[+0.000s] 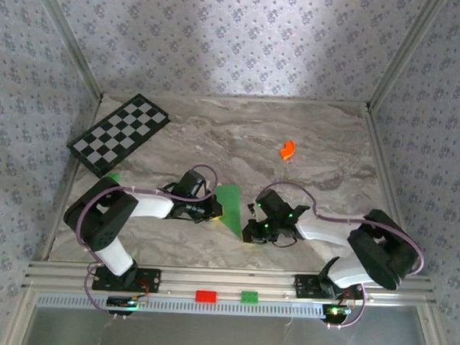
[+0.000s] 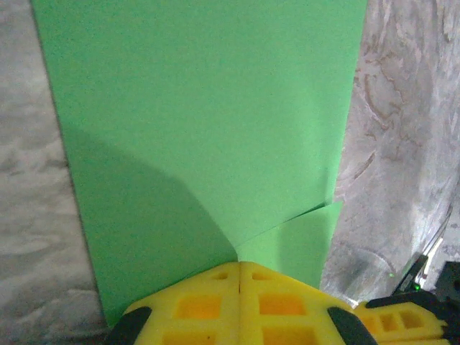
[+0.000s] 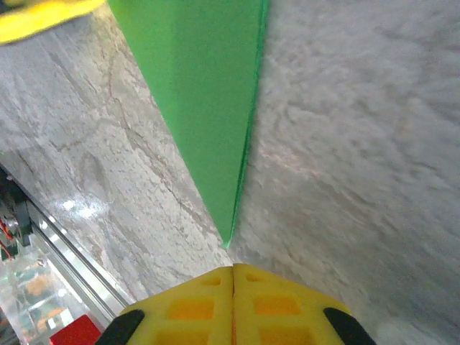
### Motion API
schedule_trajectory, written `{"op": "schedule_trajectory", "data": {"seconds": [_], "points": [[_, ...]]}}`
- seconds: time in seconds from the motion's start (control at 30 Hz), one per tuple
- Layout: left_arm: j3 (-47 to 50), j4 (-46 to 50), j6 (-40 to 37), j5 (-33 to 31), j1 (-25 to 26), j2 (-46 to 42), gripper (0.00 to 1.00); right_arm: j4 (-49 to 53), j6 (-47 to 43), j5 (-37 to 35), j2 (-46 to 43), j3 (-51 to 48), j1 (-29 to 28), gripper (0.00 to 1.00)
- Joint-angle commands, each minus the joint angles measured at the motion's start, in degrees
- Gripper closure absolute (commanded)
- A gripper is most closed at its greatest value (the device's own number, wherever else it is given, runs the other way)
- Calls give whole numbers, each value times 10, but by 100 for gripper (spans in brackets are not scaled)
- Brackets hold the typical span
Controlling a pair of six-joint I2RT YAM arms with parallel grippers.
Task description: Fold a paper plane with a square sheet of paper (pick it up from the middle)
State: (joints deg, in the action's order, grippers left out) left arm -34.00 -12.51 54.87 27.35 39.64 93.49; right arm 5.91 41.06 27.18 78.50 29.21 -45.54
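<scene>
The folded green paper (image 1: pixel 229 206) lies flat on the marble table (image 1: pixel 315 138) between the two grippers. It is a long narrow strip, its tip pointing toward the near edge. The right gripper (image 3: pixel 233 277) is closed, just short of that tip. The left gripper (image 2: pixel 239 277), fingers pressed together, sits at the paper's left side.

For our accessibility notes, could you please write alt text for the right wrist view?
A long, narrow point of folded bright green paper lies on the marble table, its tip aimed at the right gripper, whose yellow fingers are shut just short of it. A red block shows at lower left.
</scene>
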Motion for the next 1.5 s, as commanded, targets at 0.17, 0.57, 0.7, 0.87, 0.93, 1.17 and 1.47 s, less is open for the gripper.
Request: {"op": "schedule_trajectory", "data": {"seconds": [0.17, 0.57, 0.7, 0.87, 0.93, 1.17, 1.47], "points": [[32, 17, 98, -108, 59, -78, 94, 28, 24, -100, -91, -11, 44, 69], [14, 136, -40, -80, -9, -193, 74, -9, 26, -189, -68, 18, 15, 60], [45, 103, -42, -18, -61, -201, 65, -32, 40, -162, -38, 23, 15, 60], [55, 78, -41, 57, -107, -181, 60, -48, 27, -139, 0, 44, 10, 60], [58, 76, -42, 68, -114, -176, 60, -58, 25, -125, 17, 52, 10, 60], [53, 70, -40, 89, -119, -156, 58, -65, 10, -99, 64, 83, 11, 59], [50, 70, -39, 104, -119, -135, 58, -103, 3, -55, 97, 86, 13, 76]]}}
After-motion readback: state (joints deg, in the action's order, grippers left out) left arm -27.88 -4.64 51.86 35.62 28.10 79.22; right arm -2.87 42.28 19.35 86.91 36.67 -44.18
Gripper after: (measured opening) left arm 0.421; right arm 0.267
